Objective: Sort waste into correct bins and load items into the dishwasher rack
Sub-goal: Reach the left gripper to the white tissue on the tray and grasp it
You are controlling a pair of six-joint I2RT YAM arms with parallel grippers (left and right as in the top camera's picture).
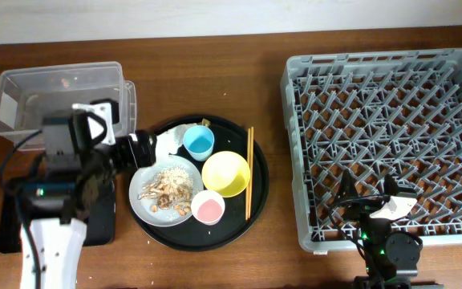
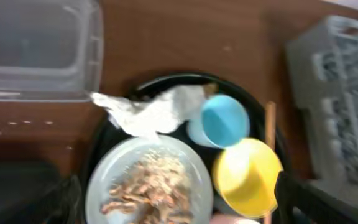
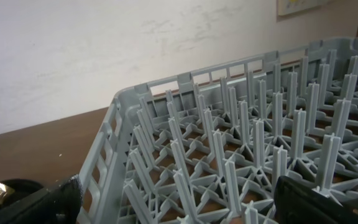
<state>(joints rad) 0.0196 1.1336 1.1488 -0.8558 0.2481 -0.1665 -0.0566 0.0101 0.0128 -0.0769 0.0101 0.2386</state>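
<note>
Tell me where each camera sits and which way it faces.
Overhead: fixed above the table, looking straight down on the round black tray, dishwasher rack, left arm and right arm.
Left wrist: above the tray, looking down at the napkin, light-blue cup and yellow bowl; its dark fingers edge the bottom corners.
Right wrist: low at the rack's corner, looking across its pegs to the wall; its fingers flank the bottom.
Shared: overhead and left wrist both show cup and bowl.

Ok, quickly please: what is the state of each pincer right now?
Left pincer: open, holding nothing.
Right pincer: open, holding nothing.
</note>
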